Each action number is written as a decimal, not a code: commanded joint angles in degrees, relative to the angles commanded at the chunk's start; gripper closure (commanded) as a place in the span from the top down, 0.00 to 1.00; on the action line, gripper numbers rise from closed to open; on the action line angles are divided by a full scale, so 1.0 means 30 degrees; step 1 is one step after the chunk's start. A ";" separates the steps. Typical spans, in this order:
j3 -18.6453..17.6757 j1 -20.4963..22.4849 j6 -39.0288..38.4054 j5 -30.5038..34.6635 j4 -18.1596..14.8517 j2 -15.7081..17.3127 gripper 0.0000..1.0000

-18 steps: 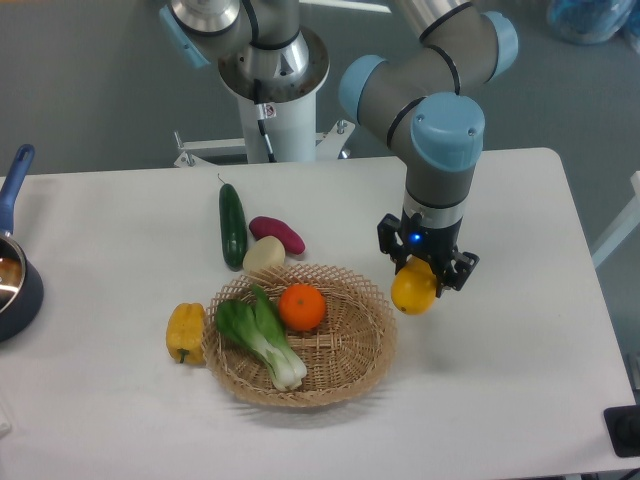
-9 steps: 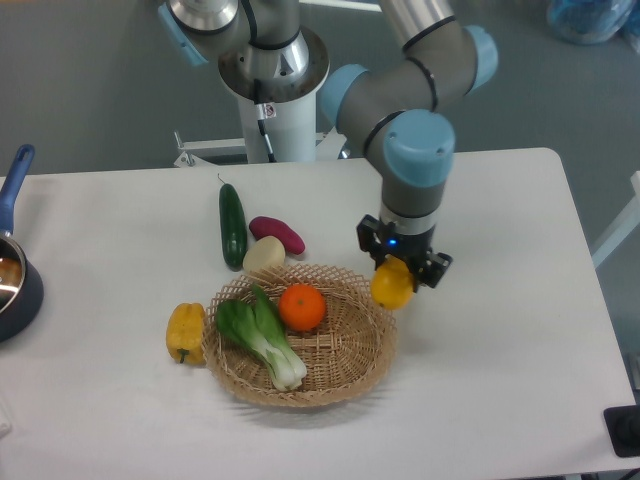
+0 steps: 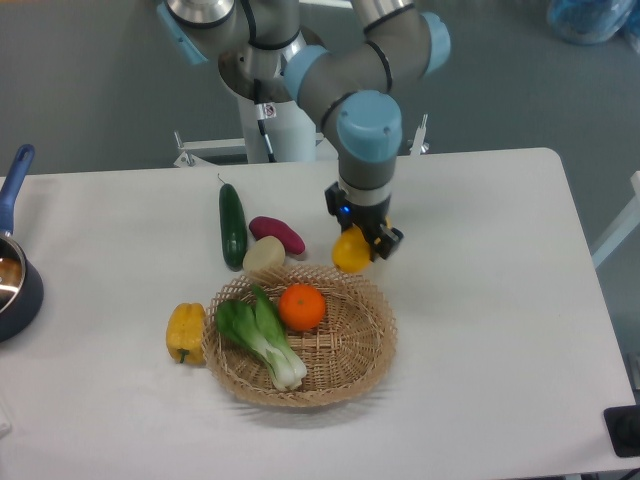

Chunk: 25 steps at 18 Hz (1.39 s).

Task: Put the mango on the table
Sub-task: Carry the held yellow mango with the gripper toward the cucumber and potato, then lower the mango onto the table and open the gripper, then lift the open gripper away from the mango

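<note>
The mango (image 3: 351, 251) is a smooth yellow-orange fruit held in my gripper (image 3: 358, 238). The gripper is shut on it and carries it just above the far rim of the wicker basket (image 3: 340, 375). The white table (image 3: 490, 300) spreads out below and to the right. The mango's top is hidden by the black fingers.
The basket holds a round orange (image 3: 302, 306) and a bok choy (image 3: 258, 335). A yellow bell pepper (image 3: 185, 331) lies left of the basket. A cucumber (image 3: 232, 224), a purple sweet potato (image 3: 277, 234) and a pale potato (image 3: 263, 254) lie behind it. A blue pan (image 3: 12, 275) sits at the left edge.
The gripper has carried the mango left and toward the back, from the table right of the basket to above the basket's far rim.
</note>
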 joint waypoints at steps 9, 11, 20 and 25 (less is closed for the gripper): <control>-0.0060 0.1346 0.3487 0.2316 0.0233 -0.0291 0.37; 0.0057 0.1931 0.3430 0.2317 0.0351 -0.0583 0.53; 0.1548 0.1875 -0.0906 0.2112 0.1055 -0.1639 1.00; 0.3801 0.2984 -0.0907 0.0130 0.0909 -0.1640 1.00</control>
